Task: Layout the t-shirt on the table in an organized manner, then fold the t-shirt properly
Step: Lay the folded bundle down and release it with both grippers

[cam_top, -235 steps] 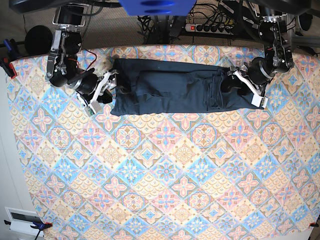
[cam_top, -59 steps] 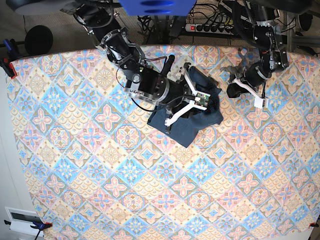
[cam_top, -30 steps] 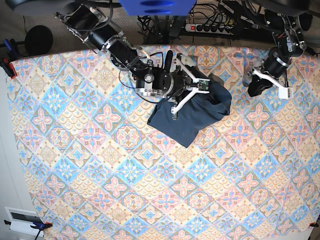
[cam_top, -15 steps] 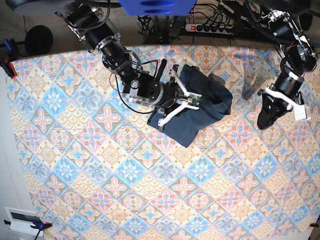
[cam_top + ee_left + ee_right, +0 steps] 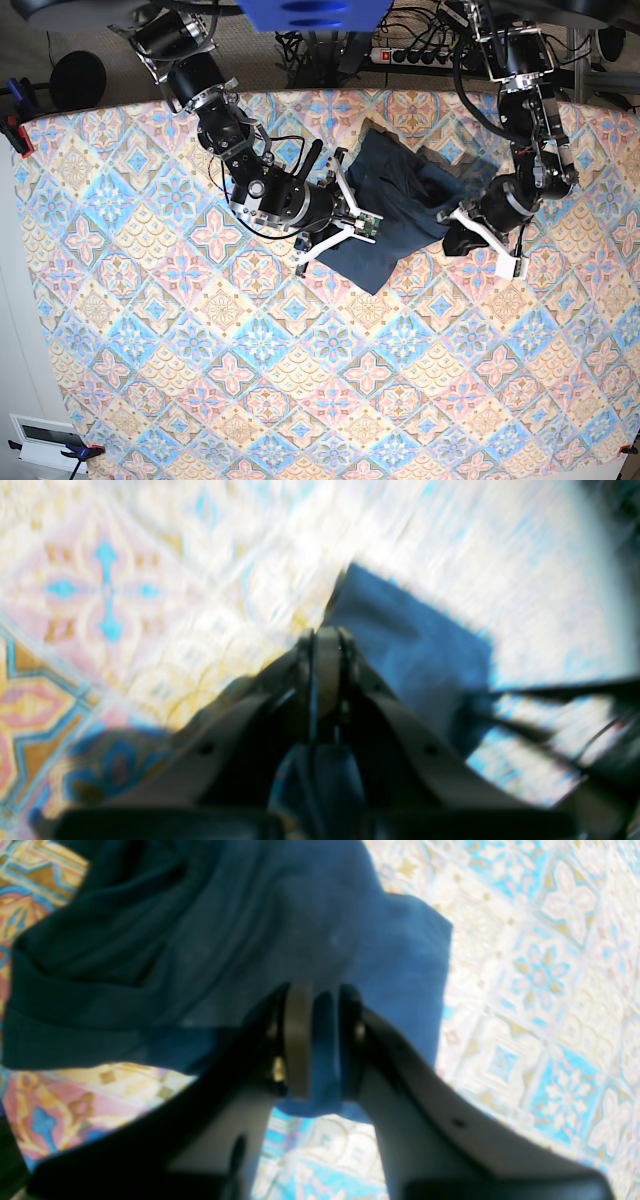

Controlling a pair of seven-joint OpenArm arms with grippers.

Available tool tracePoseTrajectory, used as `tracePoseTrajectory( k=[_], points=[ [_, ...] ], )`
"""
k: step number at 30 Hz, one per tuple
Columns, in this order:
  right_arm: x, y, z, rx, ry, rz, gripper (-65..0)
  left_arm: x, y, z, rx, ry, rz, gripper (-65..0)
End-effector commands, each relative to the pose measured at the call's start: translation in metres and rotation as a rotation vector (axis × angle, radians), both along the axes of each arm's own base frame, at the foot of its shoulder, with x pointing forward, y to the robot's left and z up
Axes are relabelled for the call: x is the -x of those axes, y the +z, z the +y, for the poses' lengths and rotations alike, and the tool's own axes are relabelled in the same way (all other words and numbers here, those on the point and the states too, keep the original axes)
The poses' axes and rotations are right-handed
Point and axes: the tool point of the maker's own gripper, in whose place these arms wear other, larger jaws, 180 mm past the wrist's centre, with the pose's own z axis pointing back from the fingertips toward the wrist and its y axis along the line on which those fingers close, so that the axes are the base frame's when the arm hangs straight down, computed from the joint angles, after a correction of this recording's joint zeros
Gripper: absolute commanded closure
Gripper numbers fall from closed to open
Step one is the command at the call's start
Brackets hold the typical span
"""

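Part open and empty, the right gripper sits at upper centre of the base view, where the shirt lies bunched on the table. The left gripper, clenched and empty, has swung back from the far right edge to the shirt's right side within the last half second. That suggests it is coming to take the free edge for the next fold.

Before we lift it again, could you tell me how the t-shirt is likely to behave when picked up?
Probably floppy: the t-shirt lies bunched in soft folds. Likely light, since it is only cloth. It should drape, not slide stiffly, over the table.
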Motion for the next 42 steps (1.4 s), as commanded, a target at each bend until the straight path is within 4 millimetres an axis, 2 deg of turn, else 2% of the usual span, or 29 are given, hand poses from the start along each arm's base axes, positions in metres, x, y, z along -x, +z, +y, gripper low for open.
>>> tracePoseTrajectory(
  k=[1,6,11,15,19,22,25,31,33,36,38,40,42],
  points=[
    [-0.008,0.017,0.006,-0.043,0.001,-0.039,-8.9,0.000,0.004,0.017,-0.063,0.006,-0.014,0.0],
    [-0.008,0.016,0.005,-0.039,-0.001,-0.036,-8.9,0.014,-0.029,0.055,-0.133,0.029,0.105,0.0],
    [-0.007,0.016,0.006,-0.037,0.002,-0.036,-8.9,0.021,-0.045,0.074,-0.153,0.049,0.164,0.0],
    [-0.005,0.015,0.009,-0.041,0.011,-0.036,-8.9,0.019,-0.033,0.078,-0.140,0.071,0.097,0.0],
    [-0.003,0.022,0.023,-0.079,0.018,-0.033,-8.9,0.028,0.006,0.092,-0.068,0.150,-0.028,0.0],
    [0.001,0.013,0.031,-0.079,0.025,0.003,-8.9,0.037,0.026,0.102,0.009,0.197,-0.077,0.0],
    [0.017,0.001,0.049,-0.057,0.083,0.040,-8.9,0.047,0.034,0.110,0.090,0.238,-0.096,0.0],
    [0.056,-0.021,0.072,0.004,0.219,0.083,-8.9,0.063,0.036,0.102,0.163,0.233,-0.088,0.0],
    [0.068,-0.040,0.068,0.058,0.248,0.118,-8.9,0.066,0.037,0.099,0.159,0.225,-0.088,0.0],
    [0.077,-0.054,0.065,0.104,0.267,0.148,-8.9,0.065,0.041,0.093,0.165,0.218,-0.102,0.0],
    [0.076,-0.052,0.065,0.099,0.268,0.139,-8.9,0.065,0.044,0.087,0.162,0.199,-0.105,0.0],
    [0.068,-0.040,0.059,0.085,0.254,0.098,-8.9,0.067,0.042,0.075,0.159,0.158,-0.083,0.0],
    [0.054,-0.016,0.048,0.053,0.228,0.025,-8.9,0.068,0.045,0.064,0.154,0.117,-0.078,0.0]
  ],
)
